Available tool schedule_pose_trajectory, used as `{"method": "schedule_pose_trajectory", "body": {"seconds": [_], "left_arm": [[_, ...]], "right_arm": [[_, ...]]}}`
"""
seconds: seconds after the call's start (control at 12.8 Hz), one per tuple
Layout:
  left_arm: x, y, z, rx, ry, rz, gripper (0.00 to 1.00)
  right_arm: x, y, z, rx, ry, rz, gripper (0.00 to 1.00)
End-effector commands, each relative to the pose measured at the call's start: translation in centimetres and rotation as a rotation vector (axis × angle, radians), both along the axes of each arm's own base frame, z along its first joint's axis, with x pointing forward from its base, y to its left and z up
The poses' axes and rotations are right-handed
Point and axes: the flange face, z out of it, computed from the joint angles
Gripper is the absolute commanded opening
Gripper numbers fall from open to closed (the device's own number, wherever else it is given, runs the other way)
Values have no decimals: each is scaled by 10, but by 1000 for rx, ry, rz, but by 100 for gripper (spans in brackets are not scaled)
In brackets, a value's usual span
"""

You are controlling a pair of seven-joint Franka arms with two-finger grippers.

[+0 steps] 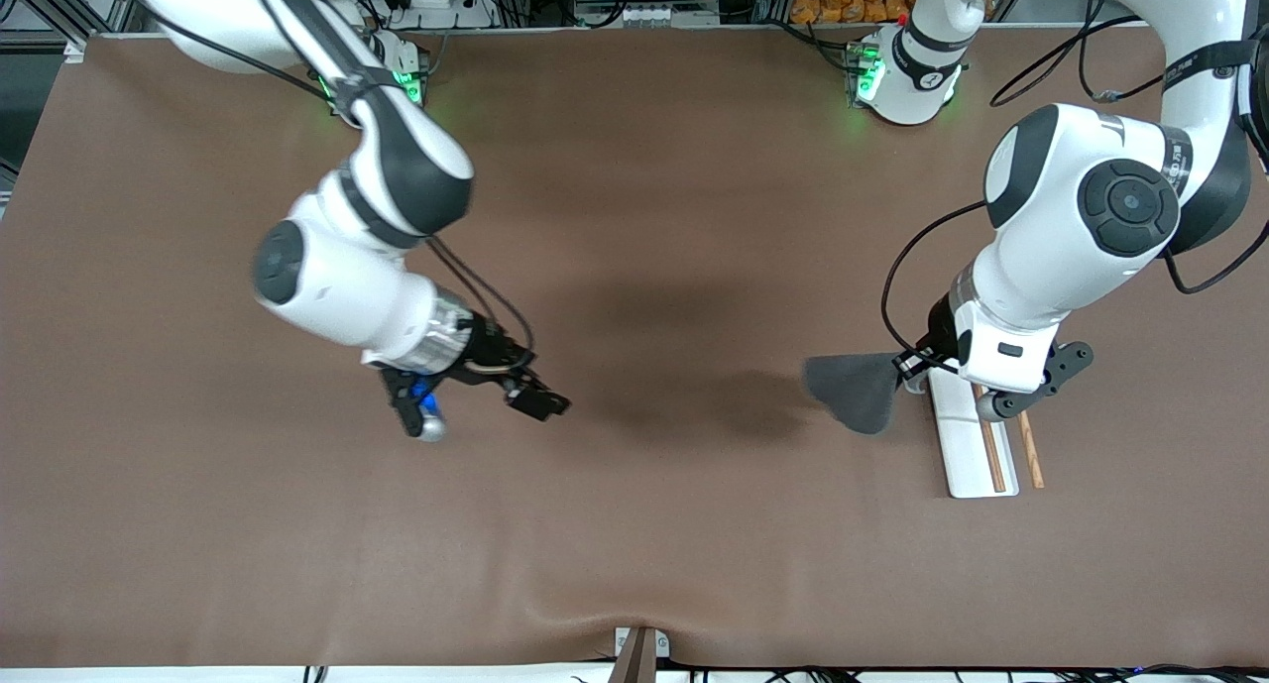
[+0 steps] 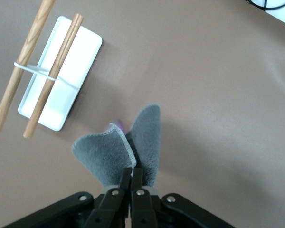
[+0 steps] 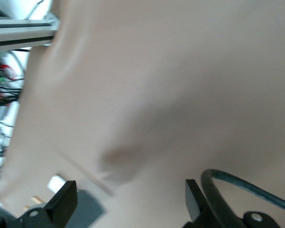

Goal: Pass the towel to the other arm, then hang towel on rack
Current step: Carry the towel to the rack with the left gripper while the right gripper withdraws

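Observation:
The dark grey towel (image 1: 853, 391) hangs in the air beside the rack's end, pinched at one edge by my left gripper (image 1: 907, 366), which is shut on it. In the left wrist view the towel (image 2: 118, 152) droops in two folds from the left gripper (image 2: 132, 172). The rack (image 1: 967, 460), a white tray carrying two brown rods (image 2: 52, 76), sits on the table at the left arm's end, partly under the left hand. My right gripper (image 1: 476, 405) hovers open and empty over the table toward the right arm's end, and the right wrist view shows the right gripper (image 3: 129, 190) above bare tabletop.
A brown mat (image 1: 634, 524) covers the whole table. A small bracket (image 1: 636, 651) sits at the mat's edge nearest the front camera. Both arm bases and their cables (image 1: 902, 68) line the edge farthest from that camera.

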Motion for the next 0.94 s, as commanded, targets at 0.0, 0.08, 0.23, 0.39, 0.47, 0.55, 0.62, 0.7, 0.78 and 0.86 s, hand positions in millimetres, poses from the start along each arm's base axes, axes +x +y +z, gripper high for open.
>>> {"method": "schedule_pose_trajectory", "body": {"seconds": [0.0,0.08,0.23,0.39,0.47,0.55,0.62,0.7,0.78,0.86], "left_arm": [[4,20,4,36,-5,-117,0],[6,29,3,44,-5,-160,0],[11,47,0,60,-6,-248,0],[17,63,-9,72,0,-315,0],[21,70,-17,74,5,-331,0],[27,86,-21,100,-6,-347,0],[31,89,-23,133,-21,-403,0],[33,90,-26,158,-25,-447,0],[34,92,-28,170,-26,-461,0],[35,95,-30,191,-24,-477,0]], "right_arm": [[-9,-52,28,-35,53,100,100],[-12,-72,36,-47,74,128,100],[-16,-103,48,-76,99,172,100],[-24,-133,53,-204,102,276,100],[-28,-142,56,-247,103,341,100],[-33,-157,62,-272,109,401,100],[-38,-171,68,-303,108,471,100],[-43,-189,78,-368,99,550,100],[-48,-204,86,-438,102,630,100],[-52,-213,94,-461,100,687,100]]}}
